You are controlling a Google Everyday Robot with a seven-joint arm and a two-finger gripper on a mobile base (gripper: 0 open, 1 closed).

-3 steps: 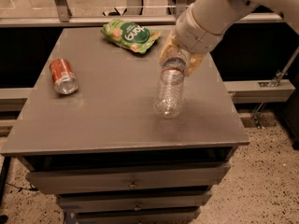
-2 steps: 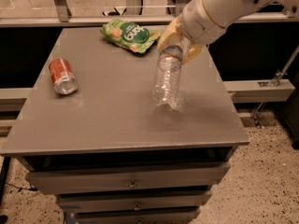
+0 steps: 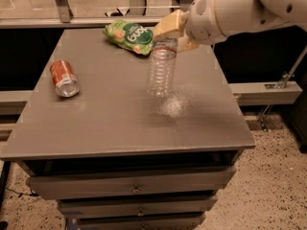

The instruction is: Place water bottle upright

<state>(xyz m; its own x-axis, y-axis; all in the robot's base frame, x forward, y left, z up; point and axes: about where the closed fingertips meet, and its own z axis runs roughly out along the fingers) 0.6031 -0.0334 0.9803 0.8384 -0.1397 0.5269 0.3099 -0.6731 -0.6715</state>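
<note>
Gripping water bottle by neck in clamped jaws toward far edge of tabletop; risks toppling if released while tilted.

Grey surface with a pale glare patch right of the middle. Near the left edge, a red soda can on its side, one end turned toward the front edge. At the far edge, around the middle, a green snack bag lying flat, just left of the jaws and well apart from the can. Under the front edge, stacked drawers with small knobs. Speckled floor off the right edge.
</note>
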